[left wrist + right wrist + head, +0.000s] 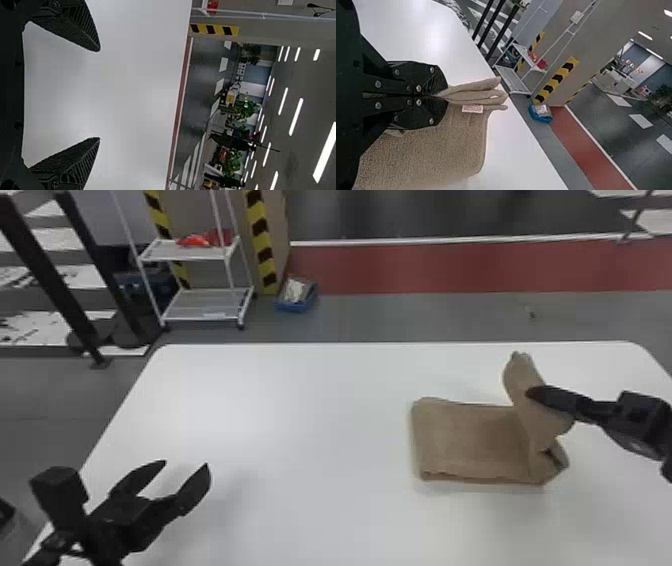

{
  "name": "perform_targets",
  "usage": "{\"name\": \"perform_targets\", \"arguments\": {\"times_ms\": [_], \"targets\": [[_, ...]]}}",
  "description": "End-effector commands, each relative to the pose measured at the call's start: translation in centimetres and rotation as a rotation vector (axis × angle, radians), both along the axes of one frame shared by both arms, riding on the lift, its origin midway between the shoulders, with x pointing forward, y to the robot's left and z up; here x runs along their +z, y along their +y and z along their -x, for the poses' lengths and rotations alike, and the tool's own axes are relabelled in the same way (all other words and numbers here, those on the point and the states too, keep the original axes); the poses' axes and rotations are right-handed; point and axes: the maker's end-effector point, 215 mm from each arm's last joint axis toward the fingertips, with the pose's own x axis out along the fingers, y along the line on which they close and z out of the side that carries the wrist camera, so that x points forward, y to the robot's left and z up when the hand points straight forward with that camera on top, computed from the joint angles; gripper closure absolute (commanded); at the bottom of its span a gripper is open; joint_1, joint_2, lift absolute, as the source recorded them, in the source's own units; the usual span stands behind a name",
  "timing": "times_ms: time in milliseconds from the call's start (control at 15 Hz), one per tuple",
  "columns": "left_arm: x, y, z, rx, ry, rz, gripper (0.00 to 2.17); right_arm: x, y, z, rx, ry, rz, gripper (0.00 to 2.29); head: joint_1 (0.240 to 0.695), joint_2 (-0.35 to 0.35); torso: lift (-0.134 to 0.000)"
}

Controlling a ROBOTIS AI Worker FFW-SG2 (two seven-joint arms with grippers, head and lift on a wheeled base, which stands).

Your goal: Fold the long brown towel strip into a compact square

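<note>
A white table (300, 400) with rounded far corners stands on a grey floor (410, 315), with a red band (450, 265) and a white line (440, 240) running across beyond it. A white shelf rack (207, 307) stands near black-and-yellow stripes (261, 245), a blue bin (295, 308) on the floor beside them. The left wrist view shows bright strip lights (296, 116) on a grey ceiling (313, 83), and green plants (239, 111)

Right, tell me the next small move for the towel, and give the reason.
Probably swing the right hand leftward and lay the raised end of the towel over its flat part. The shut fingers pinch that end up off the table, while the rest lies flat to its left; the left hand stands open, away from it.
</note>
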Motion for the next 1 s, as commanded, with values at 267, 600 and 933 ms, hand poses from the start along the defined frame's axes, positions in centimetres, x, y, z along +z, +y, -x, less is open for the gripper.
{"name": "perform_targets", "arguments": {"times_ms": [267,600,933], "targets": [[0.0,0.3,0.2,-0.001,-0.001,0.003,0.09,-1.6,2.4,-0.7,0.039,-0.021,0.074,1.42,0.695,0.103,-0.125],[-0.1,0.7,0.3,0.005,-0.002,0.002,0.09,-4.2,5.4,-0.7,0.093,-0.012,0.102,1.42,0.695,0.143,-0.125],[-0.2,0.8,0.3,0.006,0.000,0.003,0.09,-6.2,7.7,0.2,0.143,0.023,0.088,1.42,0.695,0.179,-0.125]]}}
